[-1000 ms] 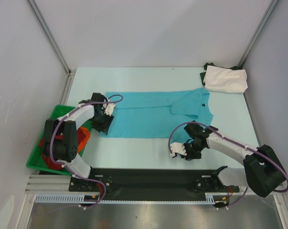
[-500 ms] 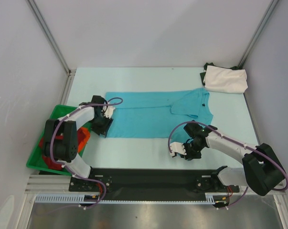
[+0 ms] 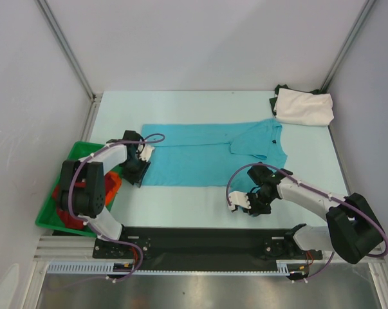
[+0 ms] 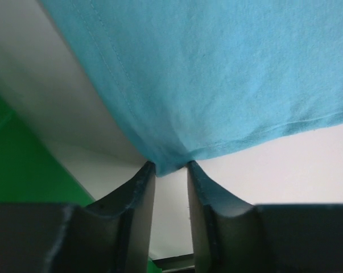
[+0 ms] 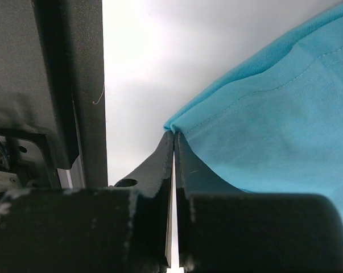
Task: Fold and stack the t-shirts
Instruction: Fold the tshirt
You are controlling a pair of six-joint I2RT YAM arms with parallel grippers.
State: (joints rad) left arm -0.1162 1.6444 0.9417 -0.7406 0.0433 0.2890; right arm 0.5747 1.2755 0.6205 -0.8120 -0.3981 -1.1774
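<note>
Turquoise t-shirt (image 3: 200,158) spread flat mid-tabletop (image 3: 181,203), lower hem running parallel to the frame's bottom edge. Bare strip below the hem, bare band above.
Left claw (image 4: 171,165) at lower-left corner: tips apart, cloth corner between them.
Right claw (image 5: 174,136) pressed together on lower-right hem corner.
Cream-white t-shirt (image 3: 303,106) folded, upper right corner.
Green bin (image 3: 78,148) beside tabletop's left edge.
</note>
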